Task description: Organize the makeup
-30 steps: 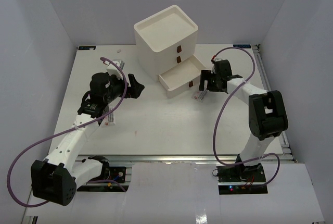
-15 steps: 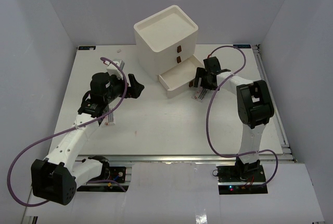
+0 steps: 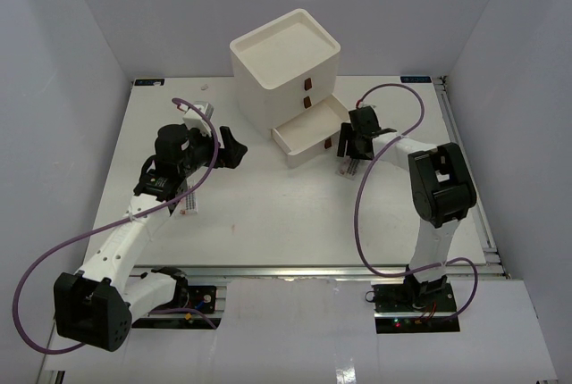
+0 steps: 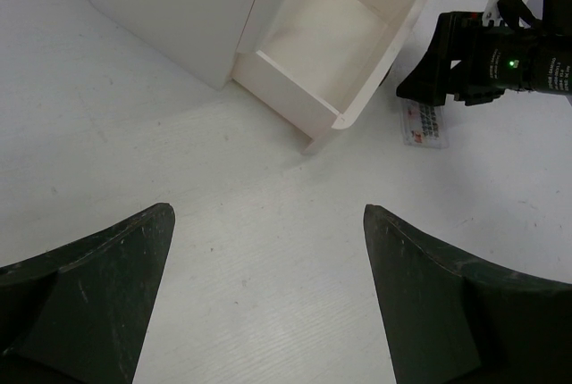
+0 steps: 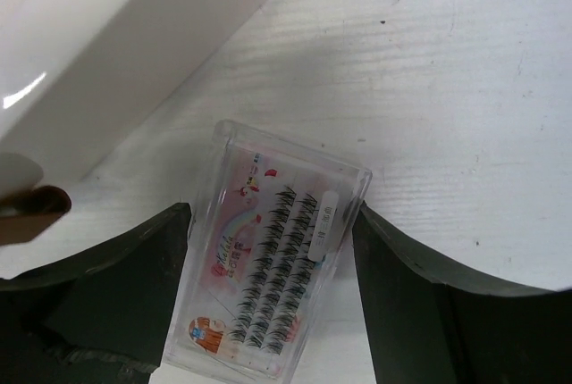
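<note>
Lower end of packet cut off in right wrist view; flat on surface just beside open bottom drawer. Right gripper parted astride it, contact with its edges unclear. Left gripper spread wide, empty. Two packets counted: second packet small, blurred beside left arm. One box, three drawers.

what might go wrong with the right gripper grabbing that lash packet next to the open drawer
1. The lash packet lies flat on the table, skewed under the right gripper, so a squeeze may twist it or catch only a corner.
2. It is thin, so the fingers could scrape the table and push it rather than lift it.
3. The open drawer stands close beside it; a finger might nudge it.
</note>
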Available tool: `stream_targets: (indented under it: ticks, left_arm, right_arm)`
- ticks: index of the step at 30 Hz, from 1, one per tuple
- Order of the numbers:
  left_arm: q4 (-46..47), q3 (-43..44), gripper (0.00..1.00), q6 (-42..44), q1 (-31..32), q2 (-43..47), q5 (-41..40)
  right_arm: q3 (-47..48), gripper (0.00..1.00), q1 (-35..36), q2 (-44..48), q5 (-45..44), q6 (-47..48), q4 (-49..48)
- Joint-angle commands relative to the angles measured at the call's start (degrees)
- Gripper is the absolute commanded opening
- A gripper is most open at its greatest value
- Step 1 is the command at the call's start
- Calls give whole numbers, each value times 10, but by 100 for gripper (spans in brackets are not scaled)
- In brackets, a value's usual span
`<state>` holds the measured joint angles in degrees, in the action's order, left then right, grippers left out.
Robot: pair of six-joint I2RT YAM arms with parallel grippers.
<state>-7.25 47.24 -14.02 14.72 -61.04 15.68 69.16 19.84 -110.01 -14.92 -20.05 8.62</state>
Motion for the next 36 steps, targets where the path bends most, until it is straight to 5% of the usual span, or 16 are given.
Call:
stream_targets:
  ticks: [1, 6, 12, 17, 23, 30, 36]
  left_arm:
    - [9, -5, 98, 2, -3, 12, -1]
    - [10, -5, 98, 0, -3, 14, 4]
    - [11, -5, 98, -1, -3, 14, 7]
    - [10, -7, 98, 0, -3, 14, 2]
    - [10, -7, 98, 0, -2, 13, -3]
    - [9, -7, 98, 3, -3, 12, -10]
    - [8, -7, 98, 4, -3, 7, -11]
  right_arm:
    - [-36, 37, -7, 44, 13, 55, 34]
    - [-54, 13, -7, 126, 133, 191, -1]
    - [-25, 12, -8, 192, 202, 246, -31]
    - [41, 12, -9, 156, 204, 196, -63]
    - [132, 14, -15, 77, 206, -16, -66]
    - [225, 46, -18, -11, 186, -104, -44]
    - [231, 84, -20, -26, 181, -109, -44]
